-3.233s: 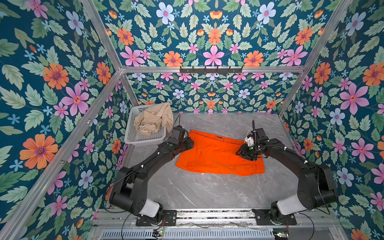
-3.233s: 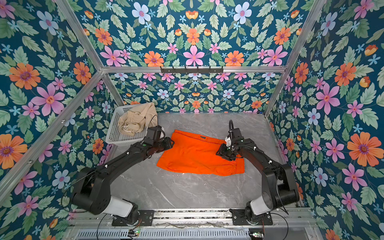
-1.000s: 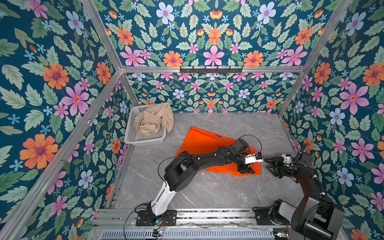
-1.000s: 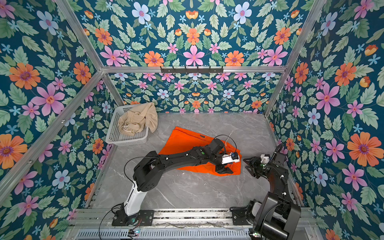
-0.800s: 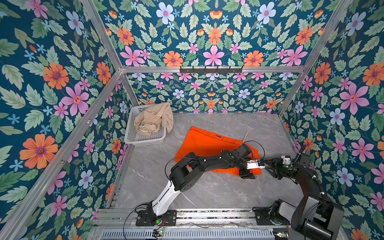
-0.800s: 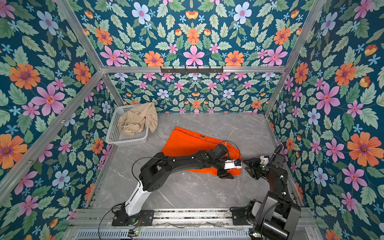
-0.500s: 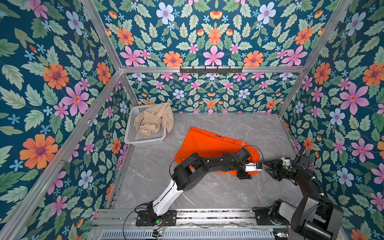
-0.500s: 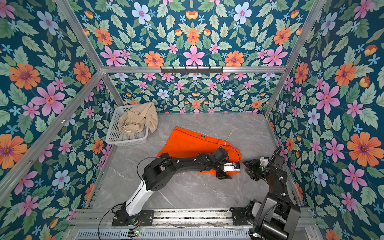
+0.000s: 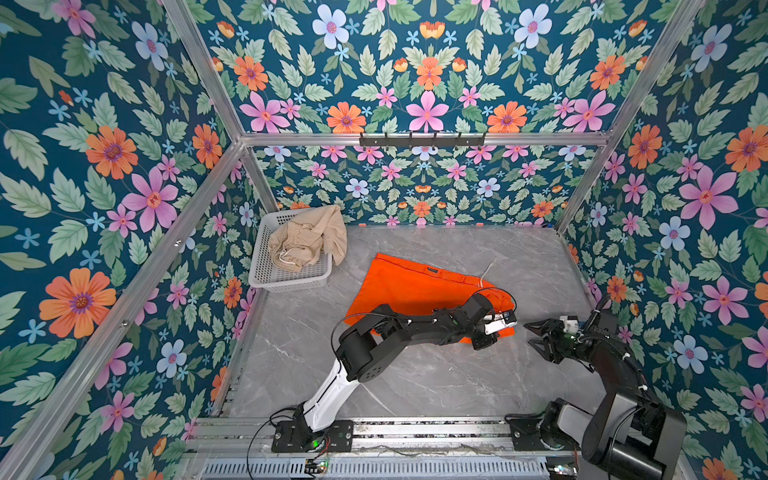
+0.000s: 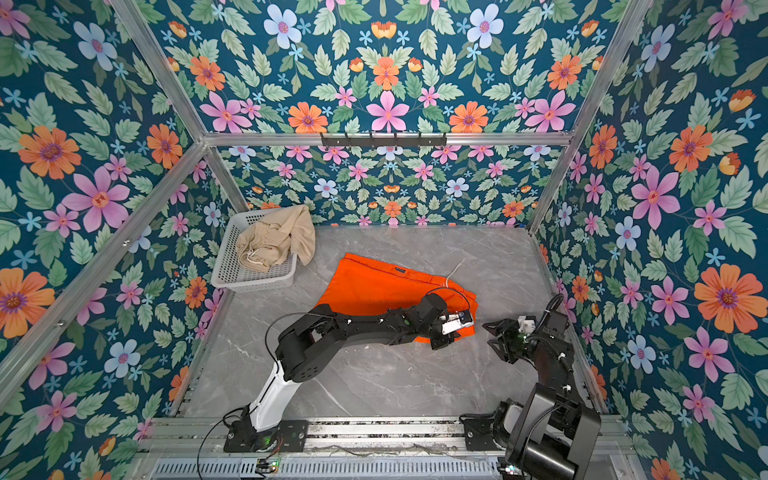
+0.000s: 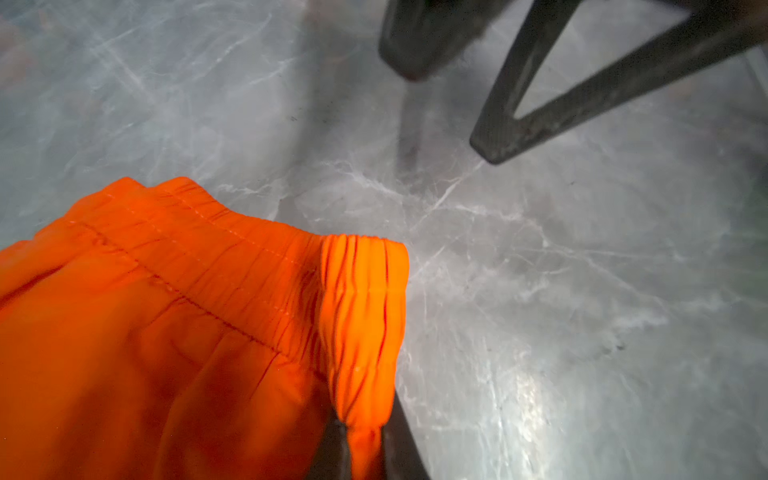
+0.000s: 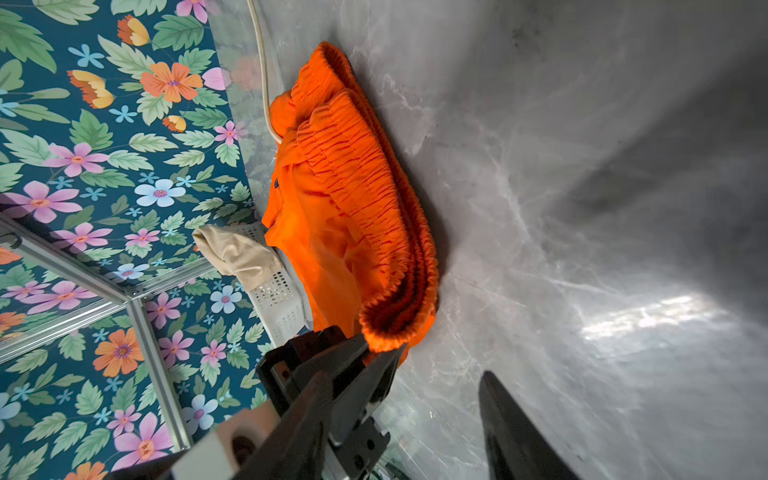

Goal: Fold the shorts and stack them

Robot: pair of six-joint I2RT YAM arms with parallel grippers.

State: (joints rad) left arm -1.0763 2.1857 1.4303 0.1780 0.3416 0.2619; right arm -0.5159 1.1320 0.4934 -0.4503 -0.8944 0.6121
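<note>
on the table, the left tool pinches the orange shorts by the waistband, right tool gaping; folding over seems next.

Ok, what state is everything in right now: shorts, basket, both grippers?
orange shorts: on the table, waistband corner pinched.
basket: upright.
beige shorts: crumpled in the basket, draped over its rim.
left gripper: shut on the orange shorts.
right gripper: open, empty.

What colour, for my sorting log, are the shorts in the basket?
Beige; the shorts in the basket show best in a top view.
</note>
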